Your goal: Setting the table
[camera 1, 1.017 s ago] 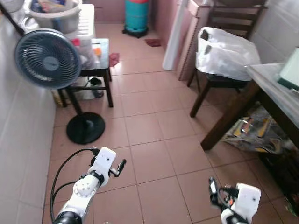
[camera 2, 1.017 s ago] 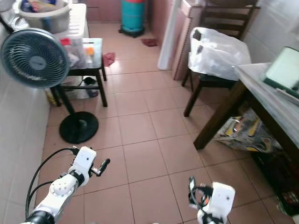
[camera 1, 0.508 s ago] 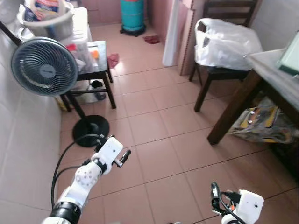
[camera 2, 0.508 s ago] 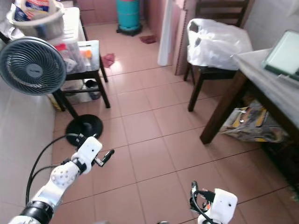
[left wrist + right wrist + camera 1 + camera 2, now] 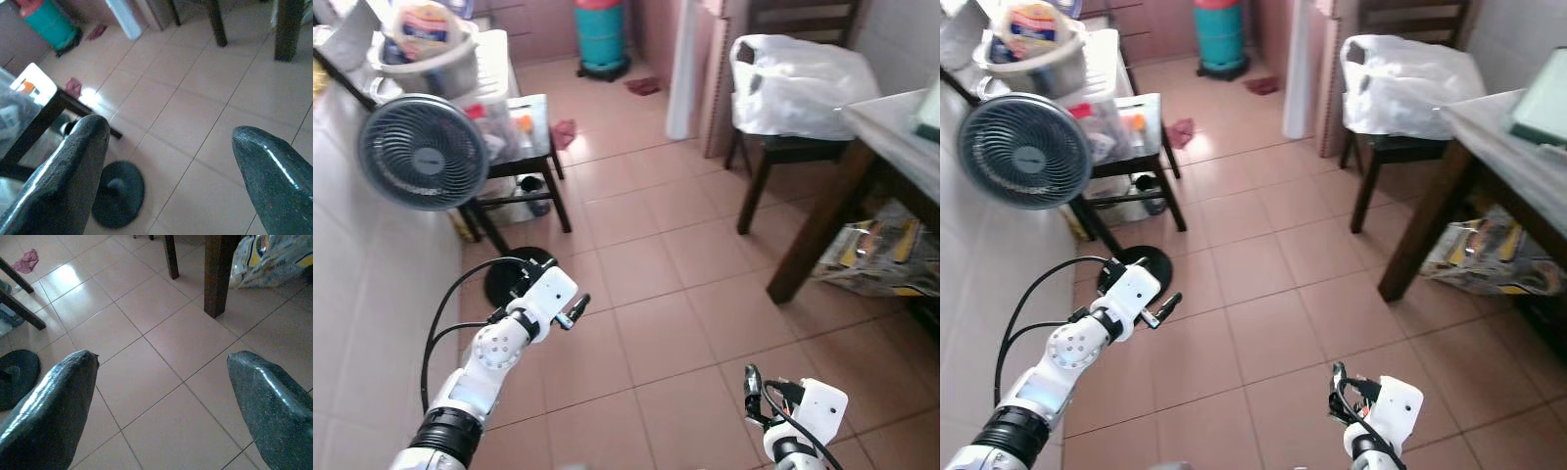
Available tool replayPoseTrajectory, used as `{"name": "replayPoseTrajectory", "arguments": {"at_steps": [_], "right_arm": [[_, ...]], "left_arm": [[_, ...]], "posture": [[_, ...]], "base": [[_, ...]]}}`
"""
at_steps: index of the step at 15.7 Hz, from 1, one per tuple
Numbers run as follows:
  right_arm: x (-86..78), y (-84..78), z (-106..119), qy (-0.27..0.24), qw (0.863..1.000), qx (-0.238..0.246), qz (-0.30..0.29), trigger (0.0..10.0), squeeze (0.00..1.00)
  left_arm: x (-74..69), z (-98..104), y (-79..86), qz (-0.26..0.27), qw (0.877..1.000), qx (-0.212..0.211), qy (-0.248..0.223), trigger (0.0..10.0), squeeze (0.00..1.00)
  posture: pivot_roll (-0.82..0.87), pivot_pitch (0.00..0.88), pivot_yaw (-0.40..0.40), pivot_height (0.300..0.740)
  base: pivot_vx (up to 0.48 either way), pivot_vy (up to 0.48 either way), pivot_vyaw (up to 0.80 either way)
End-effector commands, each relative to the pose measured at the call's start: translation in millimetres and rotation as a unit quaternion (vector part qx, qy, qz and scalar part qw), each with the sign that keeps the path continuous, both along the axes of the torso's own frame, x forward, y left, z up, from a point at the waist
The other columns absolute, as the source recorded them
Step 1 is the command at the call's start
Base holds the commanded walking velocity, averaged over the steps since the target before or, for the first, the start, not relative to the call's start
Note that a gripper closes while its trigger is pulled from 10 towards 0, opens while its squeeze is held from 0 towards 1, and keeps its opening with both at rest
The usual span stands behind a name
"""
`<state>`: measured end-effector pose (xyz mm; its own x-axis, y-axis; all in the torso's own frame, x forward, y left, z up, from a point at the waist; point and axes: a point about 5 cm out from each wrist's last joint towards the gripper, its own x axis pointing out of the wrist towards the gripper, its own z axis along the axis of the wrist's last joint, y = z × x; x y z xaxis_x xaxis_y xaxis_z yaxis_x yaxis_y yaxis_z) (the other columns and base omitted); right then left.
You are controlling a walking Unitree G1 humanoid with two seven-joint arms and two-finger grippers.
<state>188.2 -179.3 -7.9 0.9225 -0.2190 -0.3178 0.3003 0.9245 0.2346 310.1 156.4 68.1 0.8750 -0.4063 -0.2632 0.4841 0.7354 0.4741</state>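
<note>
Since a second ago our view has swung only slightly leftward: the fan (image 5: 424,150) sits about as large as before at ten o'clock and a little more wall tile shows; that is the camera turning, not the furniture shifting. Our left gripper (image 5: 576,309) has risen and reached forward over the floor tiles, near the fan's round base (image 5: 117,193). Its fingers (image 5: 73,171) stand wide apart with nothing between them. At five o'clock our right gripper (image 5: 753,385) hangs low, its fingers (image 5: 54,406) equally wide and empty.

We judge we are walking toward the table (image 5: 891,132) — at two o'clock, dark wooden legs under a pale top. To do this well we should turn right and steer clear of the chair (image 5: 773,157) with its white bag (image 5: 798,73). A green flat thing (image 5: 1542,98) lies on the tabletop's far edge — what it is, we cannot tell.
</note>
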Motion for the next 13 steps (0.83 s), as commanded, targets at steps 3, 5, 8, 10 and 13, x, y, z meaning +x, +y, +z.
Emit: {"name": "replayPoseTrajectory", "arguments": {"at_steps": [3, 5, 8, 10, 13], "right_arm": [[2.0, 11.7, -7.8, 0.009, 1.000, 0.015, -0.003, 10.0, 0.00], [1.7, 4.0, -8.1, 0.007, 1.000, 0.007, -0.003, 10.0, 0.00], [-0.7, -2.3, 1.8, -0.010, 1.000, -0.018, 0.020, 10.0, 0.00], [1.9, -2.2, 5.0, -0.010, 0.999, -0.027, 0.028, 10.0, 0.00], [6.8, -1.3, 12.6, -0.021, 0.999, -0.031, 0.037, 10.0, 0.00]], "left_arm": [[2.1, 5.6, 3.5, 0.013, 1.000, 0.008, 0.001, 10.0, 0.00], [3.0, 0.4, 2.3, 0.038, 0.999, -0.011, 0.013, 10.0, 0.00], [-12.1, -21.3, -5.6, 0.055, 0.997, -0.037, 0.048, 10.0, 0.00], [-15.9, -27.2, -8.4, 0.060, 0.996, -0.045, 0.058, 10.0, 0.00], [-17.4, -26.1, -13.6, 0.063, 0.994, -0.073, 0.058, 10.0, 0.00]], "posture": [[0.24, 0.103, 0.120, 0.740], [0.22, 0.112, 0.080, 0.740], [0.19, 0.108, 0.020, 0.740], [0.18, 0.106, 0.010, 0.740], [0.18, 0.109, 0.001, 0.740]], "base": [[0.000, 0.000, -0.74], [0.000, 0.000, -0.74], [0.000, 0.000, 0.00], [0.000, 0.000, -0.39], [0.000, 0.000, -0.78]]}}
